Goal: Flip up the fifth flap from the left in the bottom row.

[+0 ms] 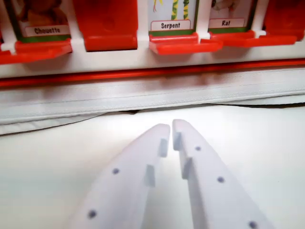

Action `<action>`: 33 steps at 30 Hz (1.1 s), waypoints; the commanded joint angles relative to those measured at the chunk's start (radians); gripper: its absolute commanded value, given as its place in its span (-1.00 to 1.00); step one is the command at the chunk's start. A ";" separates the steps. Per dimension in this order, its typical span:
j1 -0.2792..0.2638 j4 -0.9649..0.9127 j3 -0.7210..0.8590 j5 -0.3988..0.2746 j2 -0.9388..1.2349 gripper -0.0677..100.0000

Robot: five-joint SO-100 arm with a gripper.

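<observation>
Ahead of my hand (171,128), past a strip of bare desk (267,143), sits the flap board (143,59) — hand nearly closed, holding nothing.
Visible row: Chouette (45,31), Serpent (170,25) & Rat (226,22) cards show, w/ their red flaps lying toward me; one red flap (108,24) stands up btwn Chouette & Serpent, slightly left of my tips. Can't count to the fifth from this view, so I can't say which is the target. I'd confirm the count first, then go in low, slip a tip under the front lip & lift straight up. Hand's angled down, fingers pointing at the board, tips just above the desk, well short of it.
</observation>
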 commanded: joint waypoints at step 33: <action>-0.031 -0.055 -0.581 0.008 -0.364 -1.00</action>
